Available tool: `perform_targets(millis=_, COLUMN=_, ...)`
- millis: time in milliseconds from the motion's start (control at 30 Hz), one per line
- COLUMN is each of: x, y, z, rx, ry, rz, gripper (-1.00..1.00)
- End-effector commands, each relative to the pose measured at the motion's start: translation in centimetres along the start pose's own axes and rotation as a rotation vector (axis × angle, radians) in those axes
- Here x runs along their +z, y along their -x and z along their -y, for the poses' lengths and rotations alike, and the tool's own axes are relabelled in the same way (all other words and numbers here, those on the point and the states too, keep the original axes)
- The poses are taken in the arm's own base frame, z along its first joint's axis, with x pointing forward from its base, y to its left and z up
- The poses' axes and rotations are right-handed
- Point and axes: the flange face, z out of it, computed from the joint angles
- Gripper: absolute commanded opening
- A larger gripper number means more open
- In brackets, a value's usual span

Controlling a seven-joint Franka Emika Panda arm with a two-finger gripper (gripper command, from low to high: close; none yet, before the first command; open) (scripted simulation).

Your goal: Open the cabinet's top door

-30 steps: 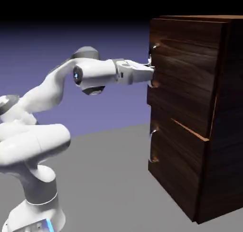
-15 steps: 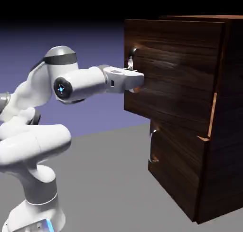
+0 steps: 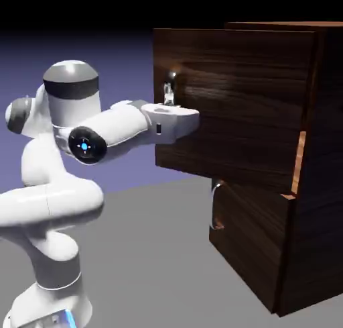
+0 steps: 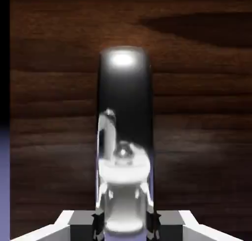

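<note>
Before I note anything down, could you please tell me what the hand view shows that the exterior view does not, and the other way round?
Only the hand view: both grey finger tips, one on each side of the curved silver handle.

Only the exterior view: the arm, the lower door with its own handle, and the cabinet's side.

Both: the top door's dark wood grain, its handle, and backdrop past the door's edge.

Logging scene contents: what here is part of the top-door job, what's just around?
Job:
- top door, swung partly open
- its curved handle
- pincer, closed on that handle
- cabinet

Not job:
- lower door, shut
- lower handle
</note>
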Motion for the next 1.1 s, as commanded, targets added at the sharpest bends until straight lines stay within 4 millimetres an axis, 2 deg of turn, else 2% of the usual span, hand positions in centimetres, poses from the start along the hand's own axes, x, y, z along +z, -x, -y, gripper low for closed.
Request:
perform_targets(millis=0, x=-0.5, y=-0.2, z=-0.2, rx=0.000, ry=-0.012, rz=0.012, gripper=-1.00)
perform_targets(millis=567, x=-8.9, y=-4.6, z=-4.6, rx=0.000, ry=-0.241, rz=0.241, gripper=-1.00)
perform_targets(millis=1067, x=-15.3, y=-11.5, z=-11.5, rx=0.000, ry=-0.495, rz=0.495, gripper=-1.00)
